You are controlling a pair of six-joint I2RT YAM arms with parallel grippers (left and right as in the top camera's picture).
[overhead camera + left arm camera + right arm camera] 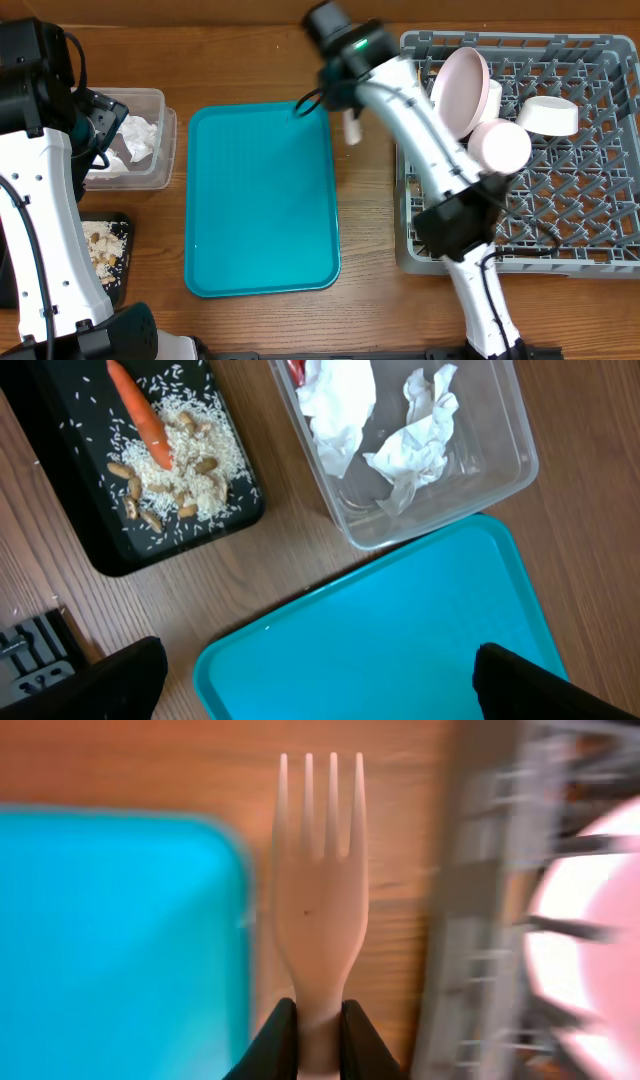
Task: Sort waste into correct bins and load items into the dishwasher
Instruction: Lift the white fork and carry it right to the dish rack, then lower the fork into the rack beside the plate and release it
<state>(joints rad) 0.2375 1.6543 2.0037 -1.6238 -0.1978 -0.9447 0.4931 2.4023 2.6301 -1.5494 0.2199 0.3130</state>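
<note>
My right gripper (318, 1042) is shut on the handle of the white plastic fork (320, 900). It holds the fork (352, 130) above the wood between the teal tray and the grey dish rack (420, 250). The rack holds the pink plate (462, 88), a pinkish bowl (500, 145) and a white bowl or cup (548, 115). My left gripper (320, 700) is open and empty over the table near the clear tub. The clear tub (500, 480) holds white napkins (410, 445) and a bit of red wrapper (295, 368). The black tray (60, 510) holds the carrot (140, 415), rice and nuts (180, 470).
The teal serving tray (260, 200) lies bare in the middle of the wooden table, between the clear tub (150, 100) and the rack. The black tray (110, 260) sits at the front left. The right arm reaches across the rack's left side.
</note>
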